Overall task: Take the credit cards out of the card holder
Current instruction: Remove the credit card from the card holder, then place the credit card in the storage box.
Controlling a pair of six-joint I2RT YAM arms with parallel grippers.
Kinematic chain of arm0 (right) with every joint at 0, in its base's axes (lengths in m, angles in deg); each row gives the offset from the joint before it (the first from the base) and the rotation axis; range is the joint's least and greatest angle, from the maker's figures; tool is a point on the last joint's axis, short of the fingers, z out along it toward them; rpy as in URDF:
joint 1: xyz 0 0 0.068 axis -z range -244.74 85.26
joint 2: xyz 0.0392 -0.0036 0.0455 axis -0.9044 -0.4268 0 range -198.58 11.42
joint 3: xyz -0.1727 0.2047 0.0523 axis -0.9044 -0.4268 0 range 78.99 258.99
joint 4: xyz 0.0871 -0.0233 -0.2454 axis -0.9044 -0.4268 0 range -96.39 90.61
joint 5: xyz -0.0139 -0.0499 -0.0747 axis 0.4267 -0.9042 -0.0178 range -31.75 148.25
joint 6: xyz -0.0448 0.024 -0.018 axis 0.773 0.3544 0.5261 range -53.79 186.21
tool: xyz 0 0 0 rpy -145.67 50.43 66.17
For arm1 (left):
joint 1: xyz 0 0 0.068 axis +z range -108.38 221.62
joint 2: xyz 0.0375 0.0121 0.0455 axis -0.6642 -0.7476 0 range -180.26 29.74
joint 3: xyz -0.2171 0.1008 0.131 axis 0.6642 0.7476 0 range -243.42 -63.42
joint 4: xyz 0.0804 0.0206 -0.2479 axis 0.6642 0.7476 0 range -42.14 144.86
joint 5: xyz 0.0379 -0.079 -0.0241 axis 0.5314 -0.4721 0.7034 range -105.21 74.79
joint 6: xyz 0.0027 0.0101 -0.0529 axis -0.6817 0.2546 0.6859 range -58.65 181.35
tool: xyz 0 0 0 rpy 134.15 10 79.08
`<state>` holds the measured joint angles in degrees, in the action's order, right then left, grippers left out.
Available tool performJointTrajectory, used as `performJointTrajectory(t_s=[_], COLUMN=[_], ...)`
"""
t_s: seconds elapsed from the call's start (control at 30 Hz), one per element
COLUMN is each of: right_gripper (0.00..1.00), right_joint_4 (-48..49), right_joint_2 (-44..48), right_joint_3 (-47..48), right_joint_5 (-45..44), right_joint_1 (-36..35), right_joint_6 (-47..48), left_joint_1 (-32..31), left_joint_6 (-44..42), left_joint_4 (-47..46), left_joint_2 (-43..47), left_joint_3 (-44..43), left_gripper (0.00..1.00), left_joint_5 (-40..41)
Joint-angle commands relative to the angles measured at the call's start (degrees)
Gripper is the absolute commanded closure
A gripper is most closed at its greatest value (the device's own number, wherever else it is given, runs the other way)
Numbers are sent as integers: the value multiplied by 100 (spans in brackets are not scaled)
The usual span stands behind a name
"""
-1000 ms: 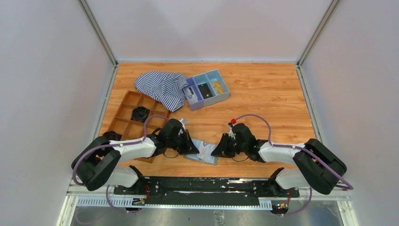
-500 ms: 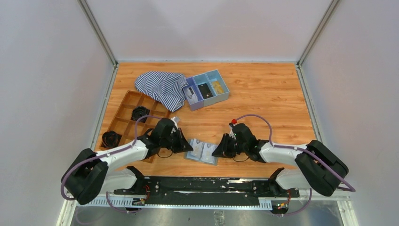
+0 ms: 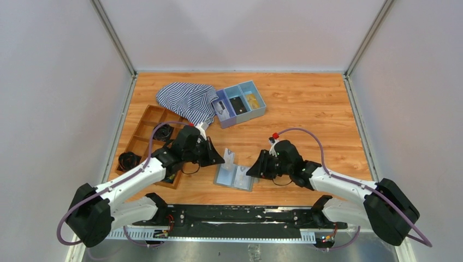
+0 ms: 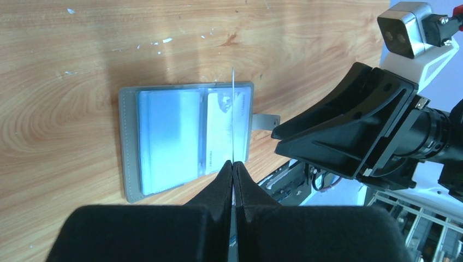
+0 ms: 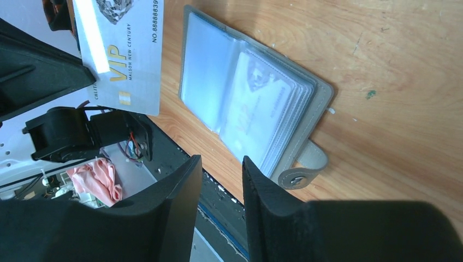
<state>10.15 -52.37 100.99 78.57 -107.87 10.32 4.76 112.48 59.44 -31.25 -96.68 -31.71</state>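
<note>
The grey card holder (image 3: 235,178) lies open on the wood near the table's front edge, its clear pockets facing up (image 4: 164,142) (image 5: 218,82). One pale credit card (image 5: 256,109) still sits in its right-hand pocket. My left gripper (image 4: 233,164) is shut on another credit card (image 5: 120,54), a white VIP card held upright above the holder and seen edge-on (image 4: 233,114) in the left wrist view. My right gripper (image 5: 219,164) is open with nothing between its fingers, just off the holder's snap strap (image 5: 300,174).
A blue three-compartment tray (image 3: 256,112) and a striped cloth (image 3: 185,101) lie at the back. A brown divided tray (image 3: 143,144) with black items stands at the left, beside my left arm. The table's front edge and the arm rail run just below the holder.
My left gripper has risen and drawn back from the holder, pulling a card clear of it. My right gripper's jaws have widened and it has risen slightly.
</note>
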Motion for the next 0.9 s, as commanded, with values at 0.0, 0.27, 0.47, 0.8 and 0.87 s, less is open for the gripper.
performJointTrajectory(t_s=[0.0,0.27,0.47,0.8,0.87], right_gripper=[62,61,61,61,61], right_joint_4=[-393,-515,-840,-1318,-1323], right_joint_2=[213,329,577,891,874], right_joint_3=[136,133,170,218,236], right_joint_5=[-207,-257,-375,-612,-641], right_joint_1=[-65,-69,-64,-44,-26], right_joint_6=[149,189,284,425,450], left_joint_1=[38,203,627,1486,1619], left_joint_6=[-78,50,-28,225,405], left_joint_4=[171,69,-129,-1040,-1129], left_joint_2=[145,113,-721,-2101,-2301], left_joint_3=[-267,-640,-1227,-2150,-2320], left_gripper=[100,100,100,100,100], left_joint_5=[-113,-4,-233,-561,-486])
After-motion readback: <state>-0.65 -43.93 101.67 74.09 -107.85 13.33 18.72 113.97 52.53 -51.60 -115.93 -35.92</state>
